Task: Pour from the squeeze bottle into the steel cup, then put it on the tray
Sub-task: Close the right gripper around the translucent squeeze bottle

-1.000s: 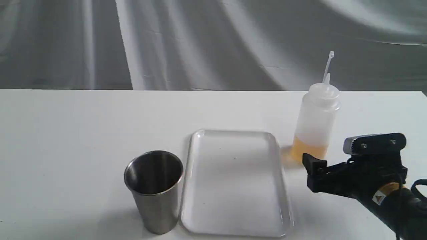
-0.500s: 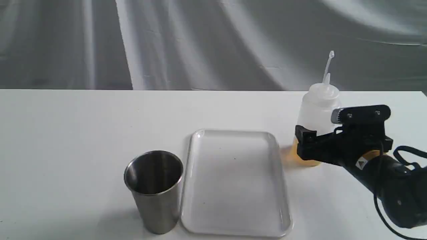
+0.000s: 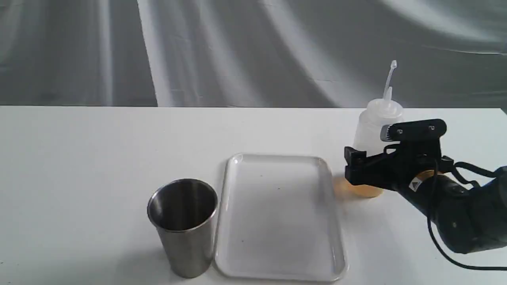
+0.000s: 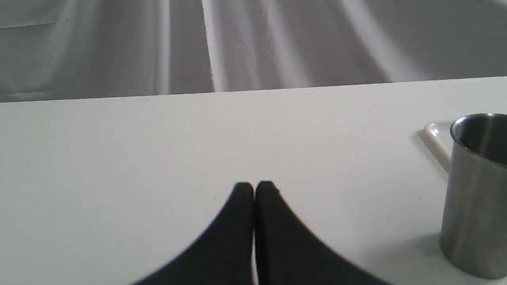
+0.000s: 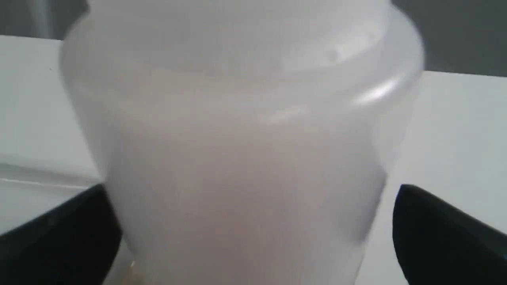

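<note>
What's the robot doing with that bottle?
The right gripper is open around the bottle, with a jaw on each side, not squeezing it yet. The bottle stands upright on the table, right of the tray, with orange liquid at its bottom. The cup stands left of the tray and looks empty. The left gripper is shut near the cup, holding nothing.

Right wrist view: the bottle (image 5: 245, 158) is a close blur, cap and base cut off. Exterior view, right side: the right gripper (image 3: 356, 164) hides the bottle's middle. Left wrist view: the cup (image 4: 475, 190) is cut by the edge; only a corner of the tray (image 4: 435, 132) shows.
</note>
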You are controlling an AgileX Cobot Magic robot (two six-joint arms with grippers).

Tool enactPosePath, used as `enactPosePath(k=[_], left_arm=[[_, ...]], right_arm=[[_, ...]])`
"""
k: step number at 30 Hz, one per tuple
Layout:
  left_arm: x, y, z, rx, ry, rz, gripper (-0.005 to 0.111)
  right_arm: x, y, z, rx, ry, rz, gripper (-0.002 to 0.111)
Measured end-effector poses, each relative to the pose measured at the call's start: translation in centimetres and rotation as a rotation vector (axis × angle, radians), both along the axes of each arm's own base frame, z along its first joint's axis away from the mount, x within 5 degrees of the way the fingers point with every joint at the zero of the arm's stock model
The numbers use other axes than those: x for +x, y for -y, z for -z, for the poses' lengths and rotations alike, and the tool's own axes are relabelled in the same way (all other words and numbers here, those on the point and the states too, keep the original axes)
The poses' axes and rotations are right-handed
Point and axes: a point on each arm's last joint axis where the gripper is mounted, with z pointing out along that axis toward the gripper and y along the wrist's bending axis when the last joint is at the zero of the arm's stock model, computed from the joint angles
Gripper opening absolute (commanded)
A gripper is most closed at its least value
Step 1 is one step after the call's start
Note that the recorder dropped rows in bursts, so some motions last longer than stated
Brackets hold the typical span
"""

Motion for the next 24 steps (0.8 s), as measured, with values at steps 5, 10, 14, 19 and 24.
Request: enactPosePath(k=[5,10,14,19,24], left_arm=[[0.0,0.0,0.0,0.0,0.0,0.0,0.0],[0.0,0.0,0.0,0.0,0.0,0.0,0.0],[0.0,0.0,0.0,0.0,0.0,0.0,0.0],[0.0,0.0,0.0,0.0,0.0,0.0,0.0],[0.0,0.0,0.0,0.0,0.0,0.0,0.0]], right_arm=[[0.0,0.0,0.8,-0.002,-0.019,-0.001,0.09],[-0.1,0.0,1.2,-0.002,-0.027,-0.001,0.09],[0.0,0.0,1.0,-0.002,-0.012,-0.001,0.09],[0.3,-0.1,0.8,-0.005,0.002,-0.009,0.089],[1.1,-0.3,0.2,-0.019,0.023,-0.043,0.074]])
